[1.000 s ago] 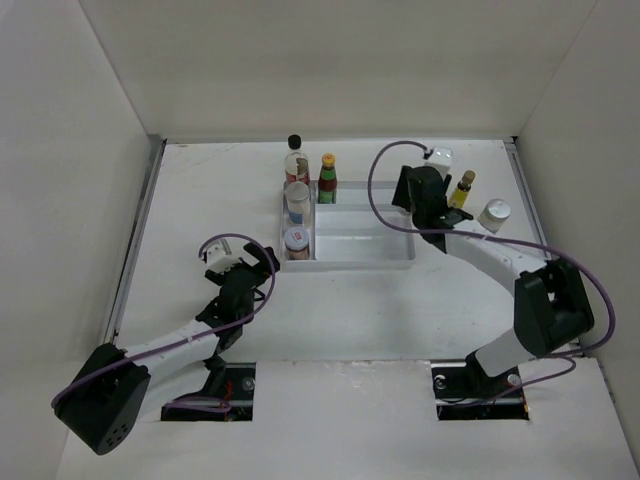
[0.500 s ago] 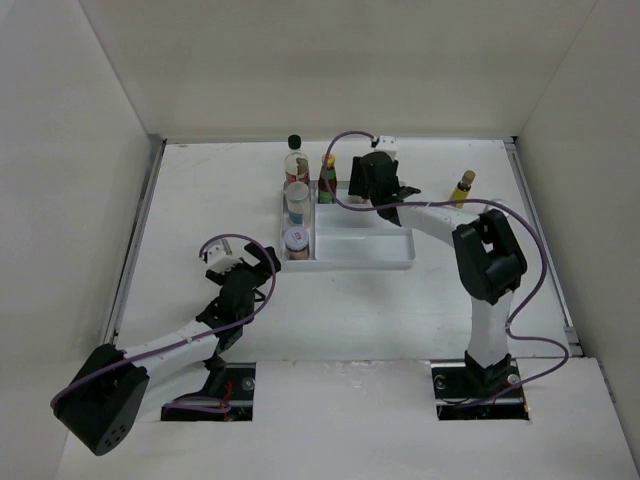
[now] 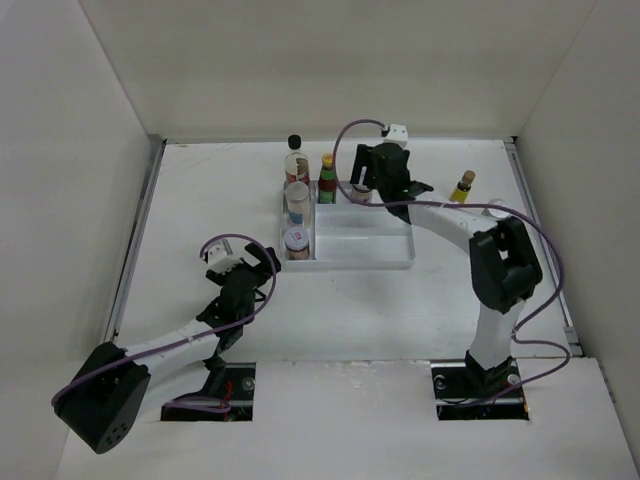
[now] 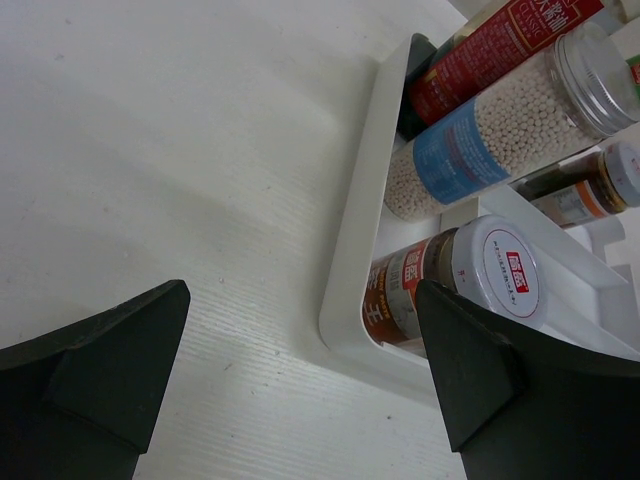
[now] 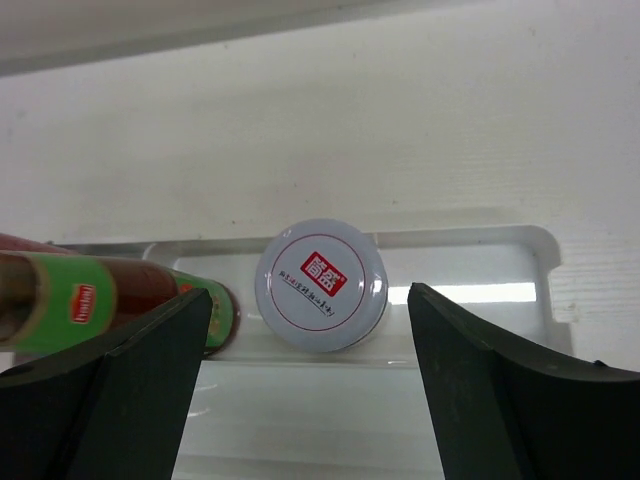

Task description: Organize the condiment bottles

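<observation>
The white divided tray (image 3: 390,258) holds a black-capped red-labelled bottle (image 3: 294,158), a blue-labelled white-lidded jar (image 3: 298,200) and a white-lidded jar (image 3: 296,240) in its left column. A green yellow-capped bottle (image 3: 327,178) stands in the back row. My right gripper (image 3: 372,188) is open above a white-lidded jar (image 5: 320,285) that stands in the tray beside the green bottle (image 5: 150,305); its fingers do not touch the jar. An amber yellow-capped bottle (image 3: 462,187) stands on the table to the right. My left gripper (image 3: 255,268) is open and empty near the tray's front left corner (image 4: 350,300).
Another white lid (image 3: 496,208) shows partly behind the right arm, right of the tray. The left wrist view shows the left-column jars (image 4: 480,275) close ahead. White walls enclose the table on three sides.
My right gripper has swung left from beside the amber bottle to the tray's back row, where a white-lidded jar now stands under its open jaws. The left arm has not moved.
</observation>
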